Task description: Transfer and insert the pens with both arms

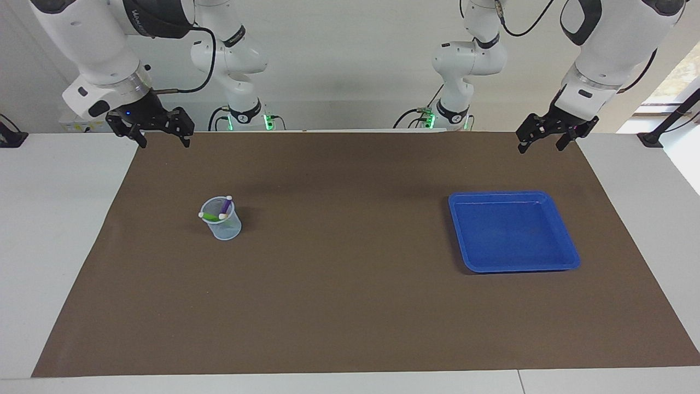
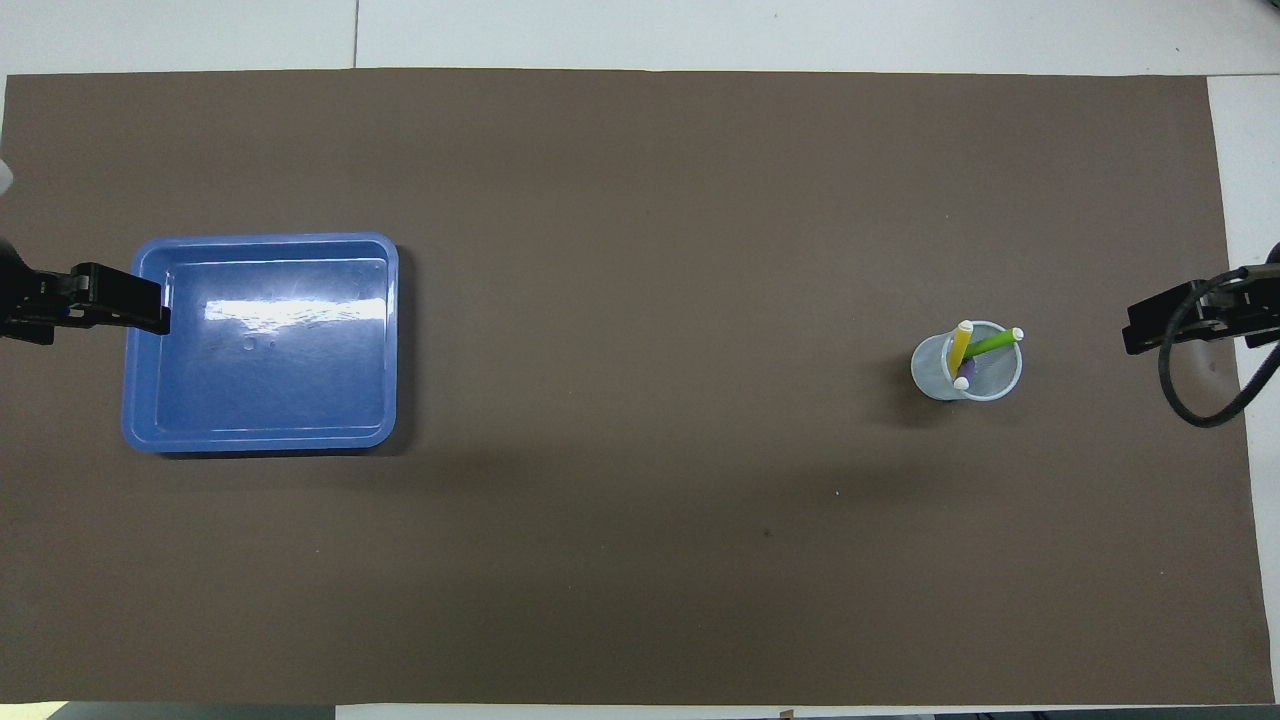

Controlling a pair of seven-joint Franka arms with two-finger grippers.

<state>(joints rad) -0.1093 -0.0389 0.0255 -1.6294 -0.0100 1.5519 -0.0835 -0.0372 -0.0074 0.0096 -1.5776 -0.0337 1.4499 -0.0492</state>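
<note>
**Both grippers spread and empty, pens standing in the cup**

Fingers on both grippers stand spread apart with nothing between them. At the upper left of the facing view the right gripper hangs in the air over the corner of the brown mat, its two black fingertips pointing down and clearly separated. At the upper right of that view the left gripper hangs the same way over the mat's edge, tilted a little, fingers parted too. Neither one touches anything.

From overhead, only the tips show: the left gripper pokes in at the left edge of the frame, overlapping the rim of the blue tray, though the facing view shows it raised well above the table. The right gripper comes in at the right edge, a black cable looping beneath it.

All three pens sit together in a small clear cup, left of centre in the facing view, well apart from both grippers. Overhead, the yellow pen and the green pen lean against the rim with their pale ends up, and the purple pen stands more nearly upright, mostly hidden inside. The tray lies at the right of the facing view, nothing in it, well apart from the cup.
</note>
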